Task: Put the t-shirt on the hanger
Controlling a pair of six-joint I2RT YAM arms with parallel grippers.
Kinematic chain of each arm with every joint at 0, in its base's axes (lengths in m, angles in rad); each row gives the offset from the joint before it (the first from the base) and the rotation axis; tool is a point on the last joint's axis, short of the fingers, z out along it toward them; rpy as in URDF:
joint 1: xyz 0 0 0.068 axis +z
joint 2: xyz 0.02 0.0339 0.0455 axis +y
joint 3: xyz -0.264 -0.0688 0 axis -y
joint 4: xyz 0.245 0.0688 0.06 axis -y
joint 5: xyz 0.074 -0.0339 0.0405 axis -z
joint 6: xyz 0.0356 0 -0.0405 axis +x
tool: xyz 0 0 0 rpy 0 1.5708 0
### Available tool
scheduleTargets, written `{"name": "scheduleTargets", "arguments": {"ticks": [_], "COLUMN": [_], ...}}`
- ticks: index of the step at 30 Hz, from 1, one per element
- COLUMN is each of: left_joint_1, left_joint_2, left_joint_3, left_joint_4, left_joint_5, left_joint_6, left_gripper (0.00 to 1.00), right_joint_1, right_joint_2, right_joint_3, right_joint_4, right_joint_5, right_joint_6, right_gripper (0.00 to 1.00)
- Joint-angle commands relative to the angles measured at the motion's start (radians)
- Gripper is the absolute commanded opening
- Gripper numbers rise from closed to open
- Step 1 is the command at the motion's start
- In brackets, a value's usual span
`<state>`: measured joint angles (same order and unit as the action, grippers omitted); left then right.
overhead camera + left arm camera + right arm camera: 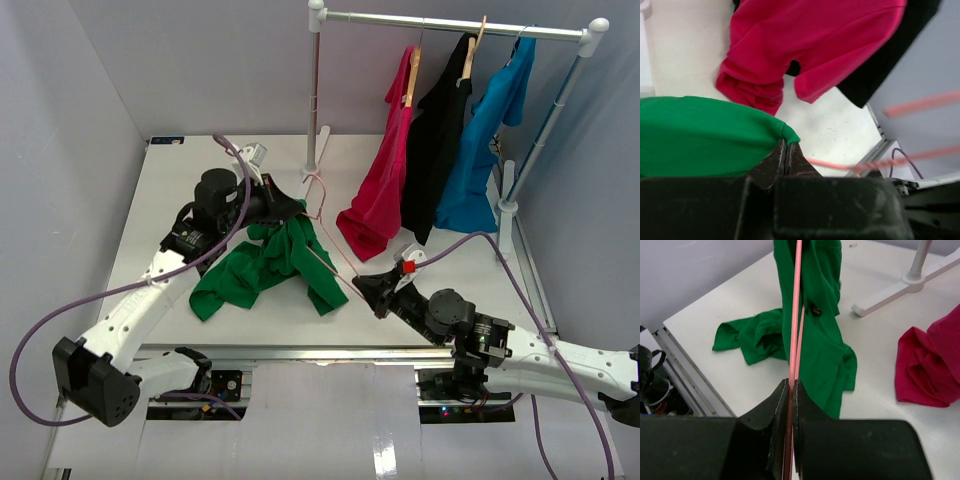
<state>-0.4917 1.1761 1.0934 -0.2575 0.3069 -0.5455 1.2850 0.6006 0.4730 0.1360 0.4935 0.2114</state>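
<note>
- The left pincer is clamped tight on an edge of the green t-shirt. It lifts it over mid-bench, and the rest trails toward 7 o'clock.
- The right pincer, at 5 o'clock, is closed on the pink hanger.
- I judge this about midway: both are held, but the shirt is not yet hung.
- I cannot tell whether the wire runs inside the cloth.
</note>
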Motion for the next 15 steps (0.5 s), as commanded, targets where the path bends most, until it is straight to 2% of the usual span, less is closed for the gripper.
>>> {"name": "scheduleTargets", "arguments": {"ticks": [1, 5, 9, 15], "left_joint_1": [0.005, 0.005, 0.005, 0.004], "left_joint_2": [-0.126, -0.173, -0.204, -0.239], "left_joint_3": [-0.009, -0.004, -0.010, -0.108], "left_joint_4": [0.050, 0.049, 0.068, 0.159], "left_joint_5": [0.072, 0.092, 0.151, 0.267], "left_joint_6": [-0.027, -0.048, -0.095, -0.134], "left_gripper": [0.00, 0.00, 0.00, 0.00], "right_joint_1": [0.007, 0.007, 0.007, 0.007], "right_joint_2": [0.038, 0.131, 0.172, 0.233], "right_joint_3": [0.016, 0.079, 0.087, 0.072], "right_joint_4": [0.315, 0.333, 0.424, 0.596], "right_joint_5": [0.098, 0.140, 0.148, 0.132], "right_joint_6": [-0.070, -0.116, -0.155, -0.203], "right_gripper": [0.08, 0.08, 0.08, 0.08]}}
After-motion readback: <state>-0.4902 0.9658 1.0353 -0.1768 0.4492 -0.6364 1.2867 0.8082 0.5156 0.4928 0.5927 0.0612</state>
